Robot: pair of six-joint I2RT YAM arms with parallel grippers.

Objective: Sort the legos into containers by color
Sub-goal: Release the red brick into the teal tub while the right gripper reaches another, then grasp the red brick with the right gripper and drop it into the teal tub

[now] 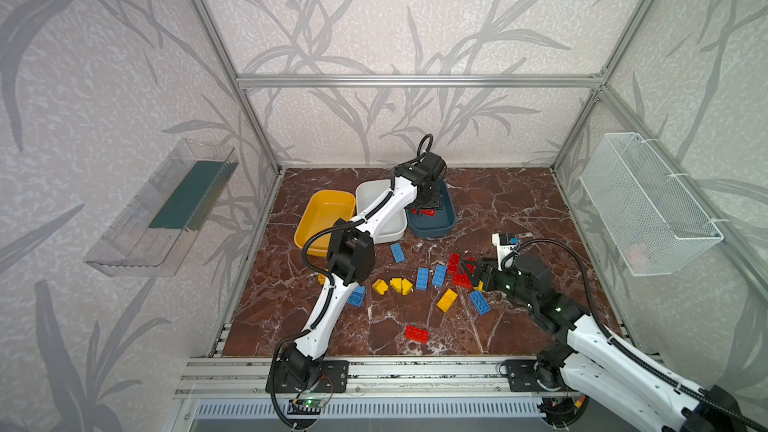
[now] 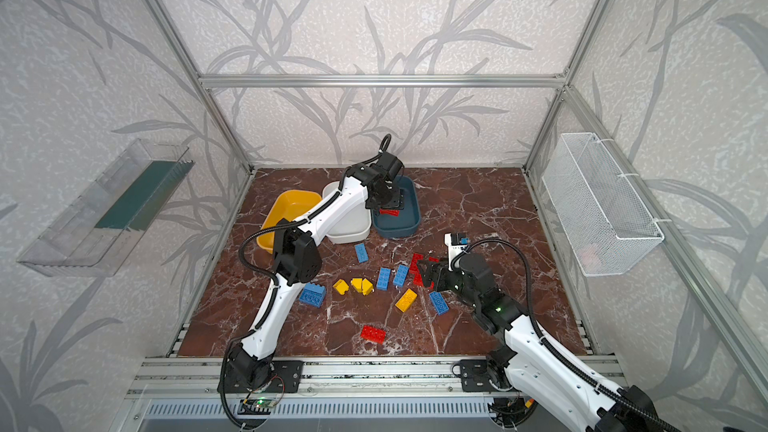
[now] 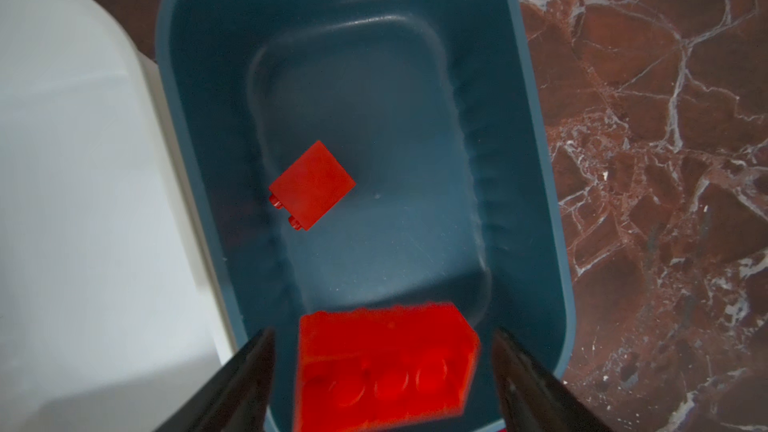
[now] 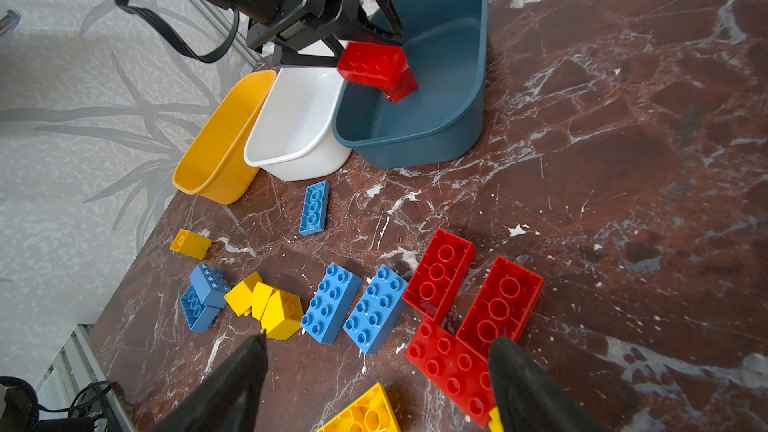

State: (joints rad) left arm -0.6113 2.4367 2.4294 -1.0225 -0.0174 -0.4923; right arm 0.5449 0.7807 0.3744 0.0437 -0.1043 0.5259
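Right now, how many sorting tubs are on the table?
3, side by side at the back of the table: yellow tub at the left, white tub in the middle, partly under the left arm, dark teal tub at the right. None appears hidden.

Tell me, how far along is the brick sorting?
Barely begun. Done: one red brick lies in the teal tub. In hand: a second red brick hangs loose between the jaws of the open left pincer, over that tub. Left: yellow tub and white tub show nothing inside; many bricks lie on the table, the open right pincer above them.
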